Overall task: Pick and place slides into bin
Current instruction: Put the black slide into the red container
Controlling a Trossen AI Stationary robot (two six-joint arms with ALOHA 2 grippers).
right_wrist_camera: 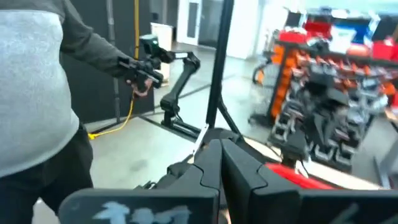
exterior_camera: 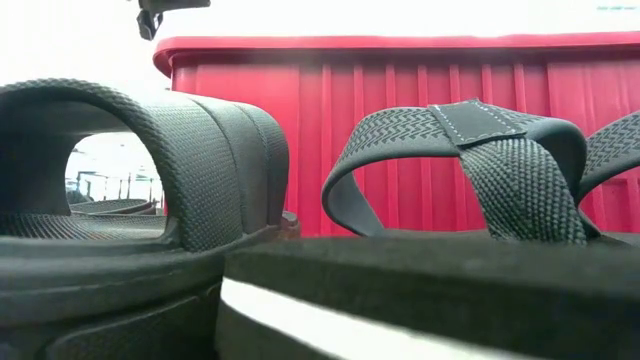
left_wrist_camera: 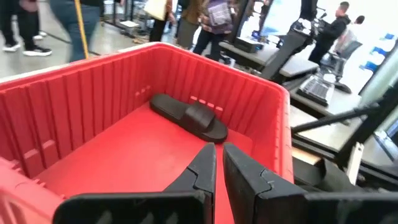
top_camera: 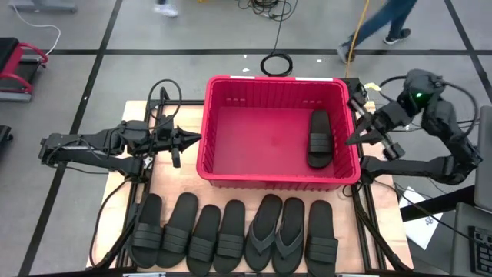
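one slide [top_camera: 319, 139] lies in the bin [top_camera: 223, 171], our left gripper [top_camera: 191, 139] and right gripper [top_camera: 355, 138] are pinched shut and empty, so next we must grab one from the row [top_camera: 231, 235].

The bin [top_camera: 223, 165] is bright red with vertically ribbed walls. The slide [top_camera: 319, 138] lying in it is black, as are the ribbed-strap sandals [top_camera: 192, 235] and the flip-flops [top_camera: 278, 231], whose straps [exterior_camera: 455, 135] show a grey herringbone weave.
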